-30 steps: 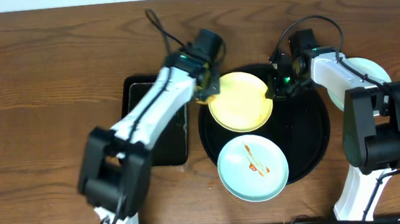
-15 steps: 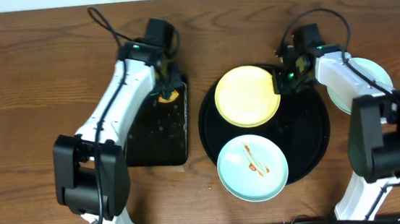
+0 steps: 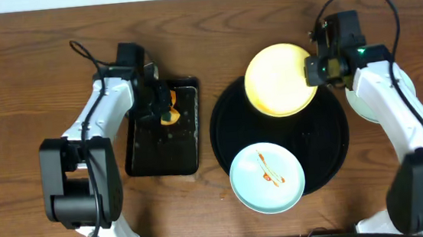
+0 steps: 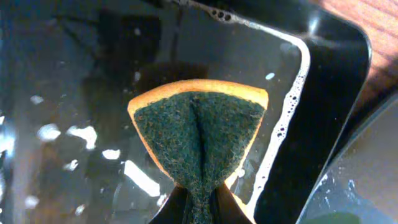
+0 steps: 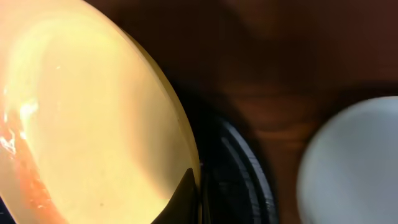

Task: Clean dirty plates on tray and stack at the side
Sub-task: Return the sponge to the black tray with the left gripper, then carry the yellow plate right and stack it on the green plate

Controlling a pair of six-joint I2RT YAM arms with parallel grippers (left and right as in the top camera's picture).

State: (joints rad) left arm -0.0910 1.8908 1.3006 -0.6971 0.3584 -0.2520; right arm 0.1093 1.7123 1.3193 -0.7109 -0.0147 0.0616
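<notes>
Black fingers of the right gripper are clamped on the edge of the yellow plate, so the plate sticks out from the tips toward the other arm. It hangs over the far rim of the round tray; can't tell if it's touching. There's a reddish smear on the plate's face in the wrist view. Just behind the gripper, on the table, sits a second mint plate. The smeared mint plate is on the tray's near edge, well apart. Over on the other side, the left gripper is pinching a folded sponge right above the wet sponge tray.
</notes>
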